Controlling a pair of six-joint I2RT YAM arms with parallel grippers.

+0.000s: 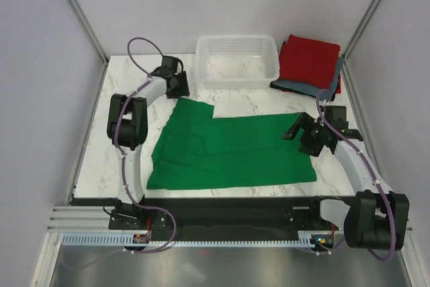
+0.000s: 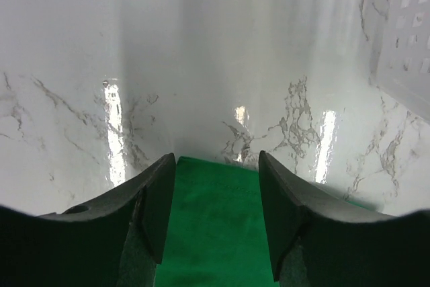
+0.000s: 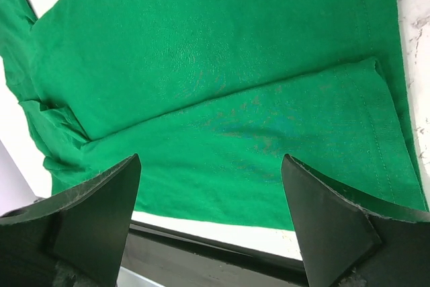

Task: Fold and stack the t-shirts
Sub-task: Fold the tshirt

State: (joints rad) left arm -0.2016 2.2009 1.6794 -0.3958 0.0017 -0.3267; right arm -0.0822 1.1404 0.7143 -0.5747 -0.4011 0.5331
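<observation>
A bright green t-shirt lies spread on the marble table, partly folded lengthwise. Its sleeve end shows in the left wrist view, and its body fills the right wrist view. A folded red t-shirt sits on a folded grey-blue one at the back right. My left gripper is open and empty, just above the shirt's far left sleeve edge. My right gripper is open and empty above the shirt's right end. In the right wrist view the fingertips hover over the cloth.
A white mesh plastic basket stands at the back centre, its wall also in the left wrist view. The table's near edge and a black rail run below the shirt. Grey walls close in the sides.
</observation>
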